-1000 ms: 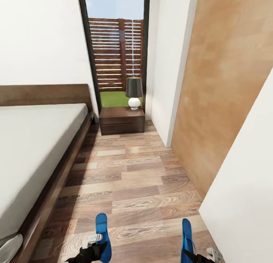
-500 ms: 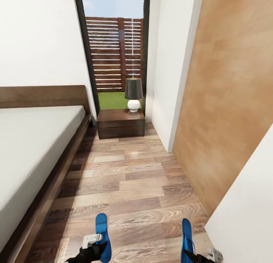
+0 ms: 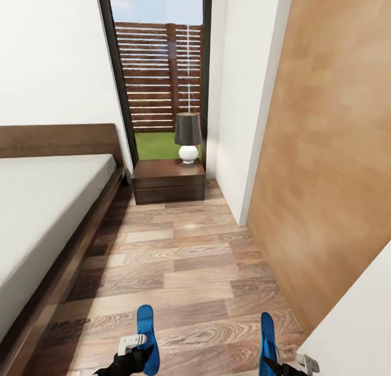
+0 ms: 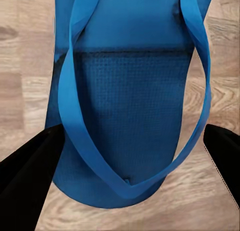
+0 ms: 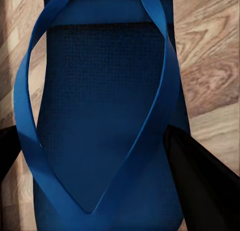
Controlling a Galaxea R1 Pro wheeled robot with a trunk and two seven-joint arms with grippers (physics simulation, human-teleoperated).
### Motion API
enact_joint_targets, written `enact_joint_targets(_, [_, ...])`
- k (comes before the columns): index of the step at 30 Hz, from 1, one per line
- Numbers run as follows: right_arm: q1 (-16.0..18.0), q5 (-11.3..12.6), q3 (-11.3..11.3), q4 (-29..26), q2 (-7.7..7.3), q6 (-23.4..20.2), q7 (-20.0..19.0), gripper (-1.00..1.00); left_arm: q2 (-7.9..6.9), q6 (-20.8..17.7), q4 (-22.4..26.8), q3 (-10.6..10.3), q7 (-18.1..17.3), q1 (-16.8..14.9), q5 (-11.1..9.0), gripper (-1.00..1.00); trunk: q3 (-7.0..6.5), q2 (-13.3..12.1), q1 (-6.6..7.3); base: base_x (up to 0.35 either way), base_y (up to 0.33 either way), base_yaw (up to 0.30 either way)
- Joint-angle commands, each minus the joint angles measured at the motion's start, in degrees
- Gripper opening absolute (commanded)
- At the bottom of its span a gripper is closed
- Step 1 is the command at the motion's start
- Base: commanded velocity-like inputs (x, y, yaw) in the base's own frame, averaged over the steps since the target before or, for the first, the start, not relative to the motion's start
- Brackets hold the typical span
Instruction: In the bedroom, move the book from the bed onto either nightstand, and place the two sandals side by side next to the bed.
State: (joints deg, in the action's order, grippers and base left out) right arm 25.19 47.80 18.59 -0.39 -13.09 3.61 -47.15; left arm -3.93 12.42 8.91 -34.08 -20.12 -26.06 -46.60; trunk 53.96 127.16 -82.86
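From the head, the left gripper [image 3: 133, 350] and right gripper [image 3: 279, 365] each carry a bright blue flat sandal [image 3: 146, 338] [image 3: 268, 338] over the wood-plank floor [image 3: 190, 267] beside the off-white bed [image 3: 43, 213], the dark nightstand [image 3: 168, 180] beyond; at each wrist, black jaws pinch a blue sandal [image 4: 130, 106] [image 5: 105, 126] by its edges.

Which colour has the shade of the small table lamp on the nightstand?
Dark grey shade, best in the head view.

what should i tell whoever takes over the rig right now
Left gripper: shut on one blue sandal.
Right gripper: shut on the other sandal.
Both are carried above the wood floor, apart from each other.
Bed is on the left, nightstand with a lamp ahead beside it.
Done: both sandals picked up.
Left: set them side by side next to the bed; the book isn't visible, so its step is unconfirmed.
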Motion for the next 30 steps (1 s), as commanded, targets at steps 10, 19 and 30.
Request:
enact_joint_targets(10, [0.0,0.3,0.4,0.0,0.00,0.3,-0.1,-1.00,-0.02,0.2,0.0,-0.5,-0.1,0.0,-0.5,-1.00,0.05,0.0,-0.02,0.310,-0.059,0.000])
enact_joint_targets(19, [0.0,0.3,0.4,0.0,0.00,0.3,0.0,-1.00,-0.02,0.2,0.0,-0.5,-0.1,0.0,-0.5,-1.00,0.05,0.0,-0.02,0.317,-0.004,0.000])
enact_joint_targets(30, [0.0,0.3,0.4,0.0,0.00,0.3,-0.1,-1.00,-0.02,0.2,0.0,-0.4,-0.1,0.0,-0.5,-1.00,0.05,0.0,-0.02,0.327,0.000,0.001])
